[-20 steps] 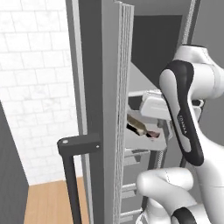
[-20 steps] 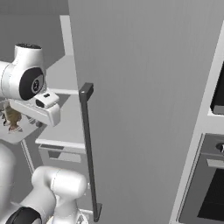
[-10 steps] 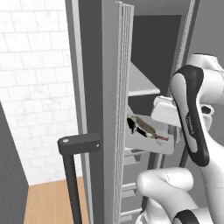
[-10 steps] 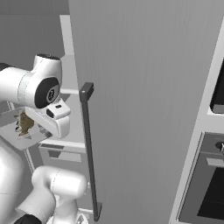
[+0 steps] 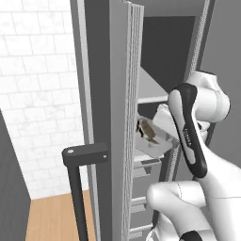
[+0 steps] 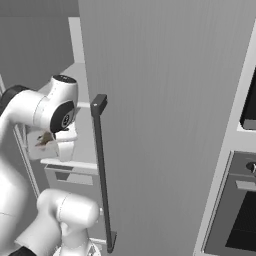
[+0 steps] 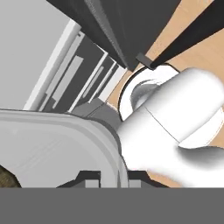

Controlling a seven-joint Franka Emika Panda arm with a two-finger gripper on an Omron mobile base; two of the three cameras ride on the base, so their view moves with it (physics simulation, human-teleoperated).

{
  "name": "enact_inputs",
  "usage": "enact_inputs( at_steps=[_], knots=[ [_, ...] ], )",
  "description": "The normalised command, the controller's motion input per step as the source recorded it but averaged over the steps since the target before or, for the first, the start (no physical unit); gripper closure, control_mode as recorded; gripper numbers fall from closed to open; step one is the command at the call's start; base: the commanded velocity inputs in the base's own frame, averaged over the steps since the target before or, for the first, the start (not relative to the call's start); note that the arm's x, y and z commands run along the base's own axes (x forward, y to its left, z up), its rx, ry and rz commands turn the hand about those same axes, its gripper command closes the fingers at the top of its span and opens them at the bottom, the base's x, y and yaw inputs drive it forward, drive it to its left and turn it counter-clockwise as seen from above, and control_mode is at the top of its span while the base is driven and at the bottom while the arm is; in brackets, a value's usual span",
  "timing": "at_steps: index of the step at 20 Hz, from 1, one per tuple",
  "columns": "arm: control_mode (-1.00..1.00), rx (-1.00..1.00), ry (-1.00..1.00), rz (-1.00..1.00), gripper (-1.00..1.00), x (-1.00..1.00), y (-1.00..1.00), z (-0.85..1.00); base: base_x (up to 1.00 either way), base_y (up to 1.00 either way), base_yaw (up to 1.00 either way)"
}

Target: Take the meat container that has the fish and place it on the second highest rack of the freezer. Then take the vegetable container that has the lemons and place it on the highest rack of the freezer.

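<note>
Meat container (image 5: 151, 139) held mid-air inside open freezer (image 5: 162, 56), right of door edge, near shelf level — fish (image 5: 147, 129) seen lying in it. Door handle (image 5: 77, 186) at left, nearer camera. Gripper (image 7: 108, 177) clamped together on tray rim at one end, per hand view. Tray judged stiff, light, smooth metal — likely slippery; one-ended rim hold invites tilt, so fish could slide. Rim judged best hold; level carriage advised.
</note>
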Motion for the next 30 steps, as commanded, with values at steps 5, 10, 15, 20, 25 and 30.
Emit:
enact_inputs(
  at_steps=[5, 10, 15, 20, 25, 30],
  knots=[
    [-1.00, -0.06, 0.00, -0.28, 1.00, 0.63, 0.57, -0.47, 0.00, 0.00, 0.00],
    [-1.00, -0.15, 0.01, -0.29, 1.00, 0.59, 0.40, -0.52, 0.00, 0.00, 0.00],
    [-1.00, -0.14, 0.00, -0.25, 1.00, 0.58, 0.08, -0.49, 0.00, 0.00, 0.00],
    [-1.00, -0.07, 0.00, -0.15, 1.00, 0.73, 0.00, -0.45, 0.00, 0.00, 0.00],
    [-1.00, -0.01, 0.00, -0.03, 1.00, 0.63, 0.00, -0.51, 0.00, 0.00, 0.00],
    [-1.00, 0.00, 0.00, 0.00, 1.00, 0.59, 0.00, -0.52, 0.00, 0.00, 0.00]
  ],
)
